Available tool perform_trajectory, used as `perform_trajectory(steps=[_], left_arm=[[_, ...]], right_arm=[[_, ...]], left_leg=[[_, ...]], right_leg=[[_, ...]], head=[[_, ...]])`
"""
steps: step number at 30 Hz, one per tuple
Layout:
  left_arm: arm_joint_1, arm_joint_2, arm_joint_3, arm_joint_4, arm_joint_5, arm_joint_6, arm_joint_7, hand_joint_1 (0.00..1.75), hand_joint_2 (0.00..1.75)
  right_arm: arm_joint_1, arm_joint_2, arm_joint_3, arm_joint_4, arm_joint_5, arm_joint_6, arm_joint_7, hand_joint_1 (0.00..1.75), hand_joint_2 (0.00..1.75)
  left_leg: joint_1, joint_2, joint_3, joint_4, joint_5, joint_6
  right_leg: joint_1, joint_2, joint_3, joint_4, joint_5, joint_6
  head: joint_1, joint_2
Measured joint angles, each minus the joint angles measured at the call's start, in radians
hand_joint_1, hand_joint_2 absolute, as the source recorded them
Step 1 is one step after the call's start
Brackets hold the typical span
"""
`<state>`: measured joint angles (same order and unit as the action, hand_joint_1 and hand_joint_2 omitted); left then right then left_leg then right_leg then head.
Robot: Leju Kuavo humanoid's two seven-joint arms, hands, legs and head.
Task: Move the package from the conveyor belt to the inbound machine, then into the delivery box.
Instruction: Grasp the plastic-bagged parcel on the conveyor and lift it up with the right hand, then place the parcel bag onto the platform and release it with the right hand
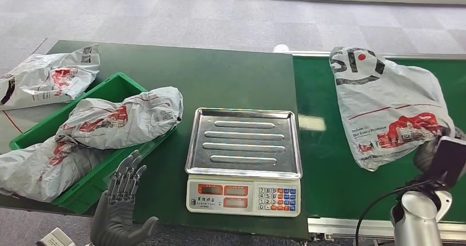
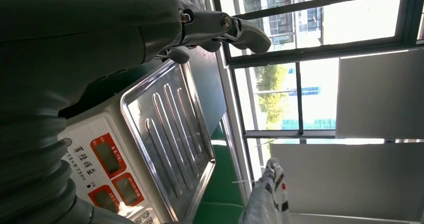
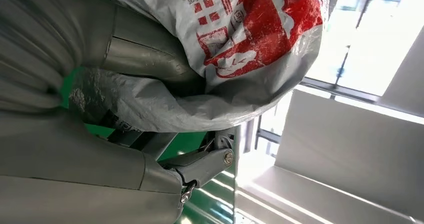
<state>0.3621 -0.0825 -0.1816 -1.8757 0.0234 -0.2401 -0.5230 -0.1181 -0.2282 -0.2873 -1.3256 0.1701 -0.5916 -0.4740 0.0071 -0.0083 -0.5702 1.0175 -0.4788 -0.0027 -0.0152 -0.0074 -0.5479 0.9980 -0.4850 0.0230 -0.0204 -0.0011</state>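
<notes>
Above the conveyor belt [image 1: 329, 163], the package [image 1: 384, 108] is held up by the right hand [image 1: 431, 152], which grips its near corner. Left hand [image 1: 123, 202] spread, holding nothing, to the left of the scale [image 1: 244, 147].

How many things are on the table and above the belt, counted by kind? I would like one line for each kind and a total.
Grey plastic packages: 4 (above the belt, top of bin, lower in bin, table's far left)
Green bins: 1
Scales with a steel tray: 1
Total: 6
</notes>
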Motion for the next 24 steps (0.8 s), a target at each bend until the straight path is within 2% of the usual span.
perform_trajectory(steps=[2,4,6,10,14,19,24], left_arm=[[0.0,0.0,0.0,0.0,0.003,0.006,-0.003,0.0,1.75],[0.0,0.001,-0.002,0.003,0.006,0.013,-0.01,0.0,1.75],[-0.004,0.003,-0.003,0.009,0.006,0.017,-0.021,0.0,1.75],[-0.029,0.01,-0.007,0.036,-0.002,0.0,-0.045,0.0,1.75],[-0.056,0.012,-0.019,0.077,-0.021,-0.02,-0.061,0.0,1.75],[-0.075,0.014,-0.022,0.107,-0.028,-0.023,-0.068,0.0,1.75],[-0.089,0.016,-0.022,0.122,-0.032,-0.023,-0.069,0.0,1.75]], right_arm=[[0.025,0.015,-0.005,-0.077,-0.059,-0.023,-0.057,1.75,1.75],[0.058,0.023,0.006,-0.169,-0.059,-0.012,-0.06,1.75,1.75],[0.092,0.013,0.052,-0.258,0.042,0.066,-0.012,1.75,1.75],[0.121,-0.024,0.219,-0.362,0.308,0.242,0.085,1.75,1.75],[0.113,-0.053,0.396,-0.376,0.404,0.378,0.158,1.75,1.75],[0.067,-0.057,0.53,-0.35,0.448,0.439,0.176,1.75,1.75],[0.009,-0.036,0.643,-0.276,0.461,0.452,0.181,1.75,1.75]], left_leg=[[0.0,0.0,0.0,0.0,0.0,0.0],[0.0,0.0,-0.001,0.0,0.0,0.0],[0.0,0.001,-0.001,0.0,0.0,0.0],[0.0,0.005,0.001,0.0,0.0,-0.001],[0.001,0.004,0.0,0.0,0.001,-0.001],[0.0,0.004,0.0,0.0,0.001,-0.001],[0.0,0.003,0.0,0.0,0.002,-0.002]], right_leg=[[0.0,0.0,0.0,0.0,0.0,0.0],[0.0,0.0,0.0,0.0,0.0,0.0],[0.0,0.002,0.0,0.0,0.0,0.0],[0.0,0.006,-0.001,0.0,0.001,-0.001],[0.0,0.004,-0.001,0.001,0.001,0.0],[0.0,0.006,-0.001,0.001,0.002,0.0],[0.0,0.004,-0.001,0.001,0.002,0.0]], head=[[0.0,0.0],[0.0,0.0],[0.0,0.0],[0.0,0.0],[0.0,0.0],[0.0,0.0],[0.0,0.0]])
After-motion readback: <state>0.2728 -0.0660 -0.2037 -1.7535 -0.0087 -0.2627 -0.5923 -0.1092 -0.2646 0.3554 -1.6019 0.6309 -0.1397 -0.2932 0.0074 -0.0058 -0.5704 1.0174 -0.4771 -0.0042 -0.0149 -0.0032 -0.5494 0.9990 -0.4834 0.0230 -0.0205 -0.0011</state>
